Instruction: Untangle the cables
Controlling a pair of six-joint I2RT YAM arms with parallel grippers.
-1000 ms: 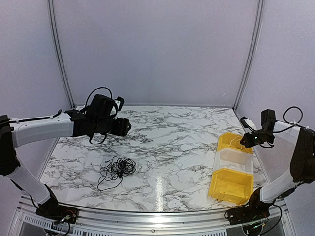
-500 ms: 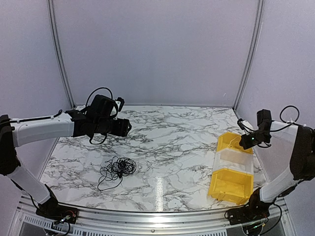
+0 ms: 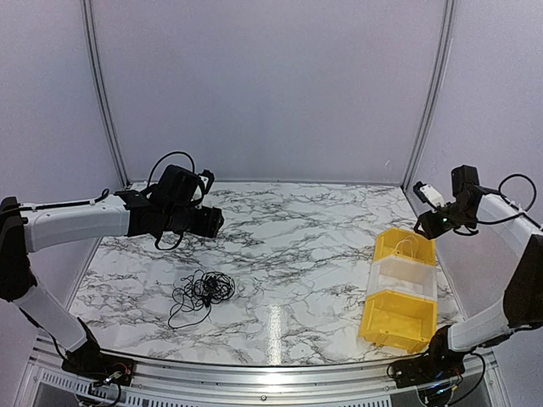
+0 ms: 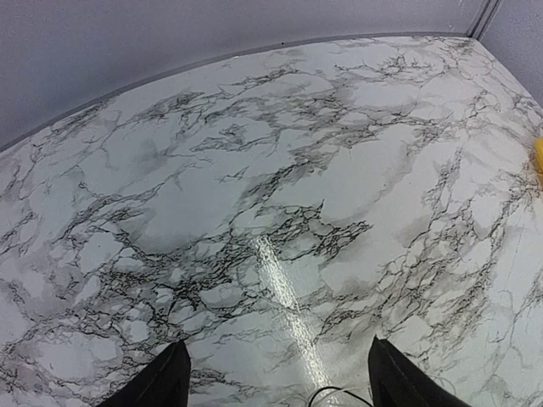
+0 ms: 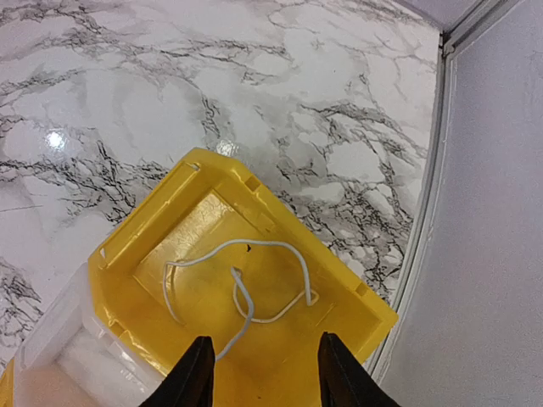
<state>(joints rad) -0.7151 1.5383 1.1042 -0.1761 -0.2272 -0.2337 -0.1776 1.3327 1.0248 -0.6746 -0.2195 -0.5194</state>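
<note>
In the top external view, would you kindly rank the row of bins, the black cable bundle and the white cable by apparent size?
Largest to smallest:
1. row of bins
2. black cable bundle
3. white cable, only a faint loop inside the far yellow bin

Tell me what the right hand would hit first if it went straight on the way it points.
Probably the white cable looped on the floor of the yellow bin, which lies directly ahead of the open right hand in the wrist view. How far off it is cannot be judged.
</note>
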